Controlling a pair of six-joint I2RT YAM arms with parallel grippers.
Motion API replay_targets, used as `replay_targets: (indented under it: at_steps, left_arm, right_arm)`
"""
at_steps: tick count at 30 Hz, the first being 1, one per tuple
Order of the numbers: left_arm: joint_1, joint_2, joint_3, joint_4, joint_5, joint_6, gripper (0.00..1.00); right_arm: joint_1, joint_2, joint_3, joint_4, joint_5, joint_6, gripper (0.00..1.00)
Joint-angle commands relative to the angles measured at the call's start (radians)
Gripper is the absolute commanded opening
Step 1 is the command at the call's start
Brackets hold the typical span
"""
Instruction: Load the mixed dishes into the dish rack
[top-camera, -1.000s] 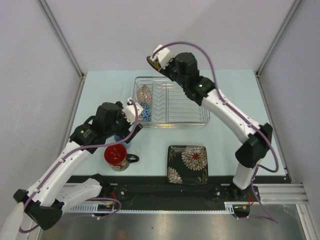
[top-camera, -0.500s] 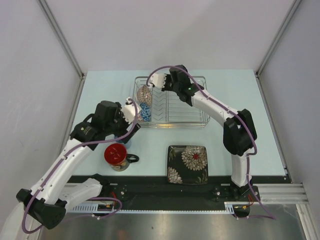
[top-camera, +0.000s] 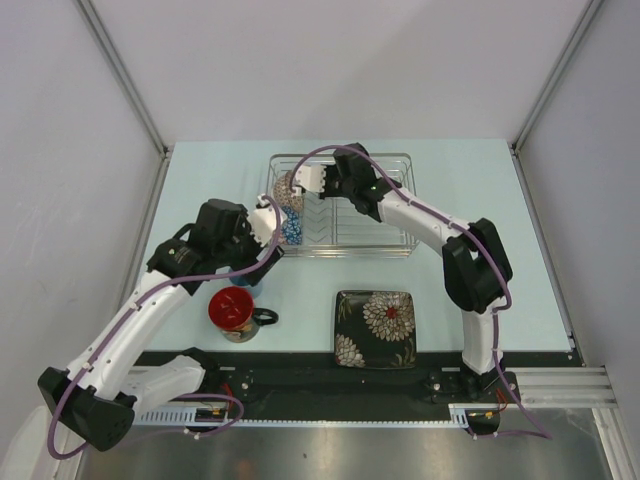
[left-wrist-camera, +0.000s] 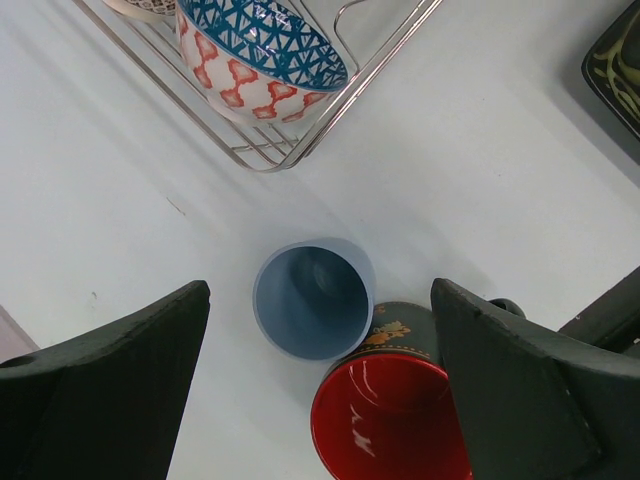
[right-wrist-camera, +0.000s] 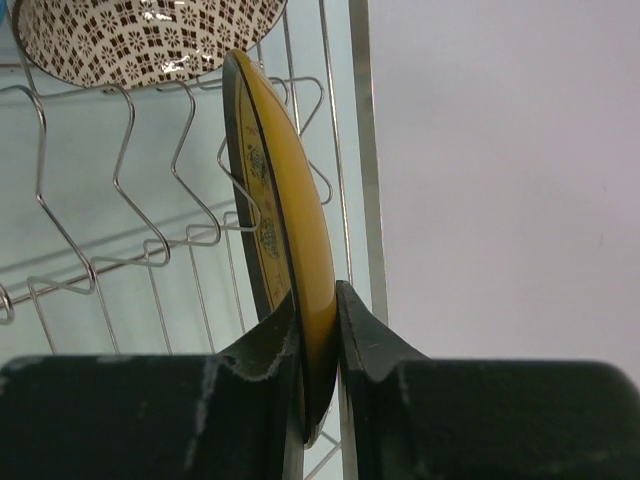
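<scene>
Top external: right arm stretched over dish rack (top-camera: 400, 246) at tabletop's far side, right gripper (top-camera: 306, 181) low over its left half. Left arm bent, left gripper (top-camera: 264, 222) off rack's near-left corner.
Left wrist: fingers (left-wrist-camera: 110, 390) wide, empty, straddling upright light-blue cup (left-wrist-camera: 312, 300), likely for pickup.
Right wrist: jaws clamped on yellow-faced plate (right-wrist-camera: 285, 200), edge-up to slot between prongs (right-wrist-camera: 190, 190).
</scene>
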Motion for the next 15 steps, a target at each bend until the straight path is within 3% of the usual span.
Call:
replay_targets:
  at_steps: [1, 15]
  left_arm:
    - [0.008, -0.007, -0.003, 0.036, 0.027, -0.003, 0.97]
    - [0.009, -0.01, -0.02, 0.049, 0.026, 0.008, 0.97]
  right_arm:
    - [0.017, -0.033, 0.044, 0.006, -0.072, 0.032, 0.0]
    - [-0.011, 0.128, 0.171, 0.009, -0.119, 0.128, 0.0]
